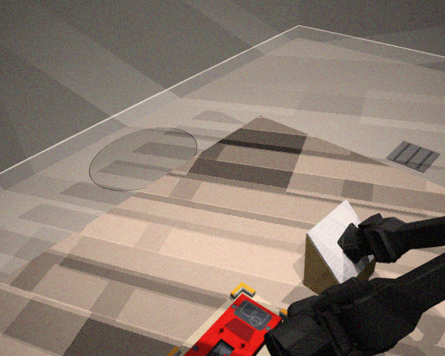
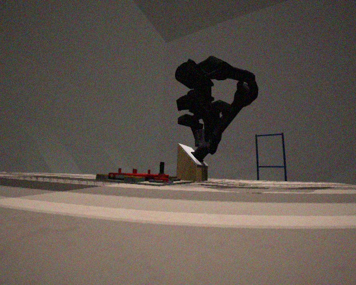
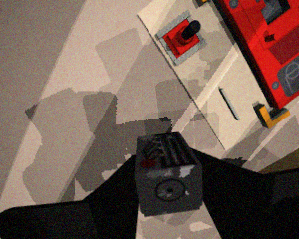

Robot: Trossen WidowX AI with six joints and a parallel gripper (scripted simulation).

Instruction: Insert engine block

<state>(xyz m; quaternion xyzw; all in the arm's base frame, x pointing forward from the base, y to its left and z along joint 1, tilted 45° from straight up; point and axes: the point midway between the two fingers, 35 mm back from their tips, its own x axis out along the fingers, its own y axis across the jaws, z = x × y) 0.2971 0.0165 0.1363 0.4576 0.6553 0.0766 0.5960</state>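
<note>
The engine block (image 3: 168, 181) (image 2: 199, 137), a dark grey box with ribbed slots and a red spot on top and a round mark on its near face, is held between the fingers of my gripper (image 3: 161, 156) (image 2: 199, 138). My gripper is shut on it, and the block hangs above the table level. The red car body (image 1: 234, 333) (image 2: 138, 175) (image 3: 269, 65) lies flat, to the left of the gripper in the exterior view and at the upper right in the wrist view. Its dark opening (image 1: 222, 348) is partly cut off by the lower frame edge. In the top view the arm hides the fingers and block.
A wooden block with a white sloping top (image 1: 330, 237) (image 2: 187, 167) stands beside the arm. Yellow corner brackets (image 1: 242, 289) (image 3: 271, 117) edge the car body. A black lever (image 3: 191, 30) (image 2: 162, 167) rises from a small red base. A blue frame (image 2: 271, 166) stands behind on the right.
</note>
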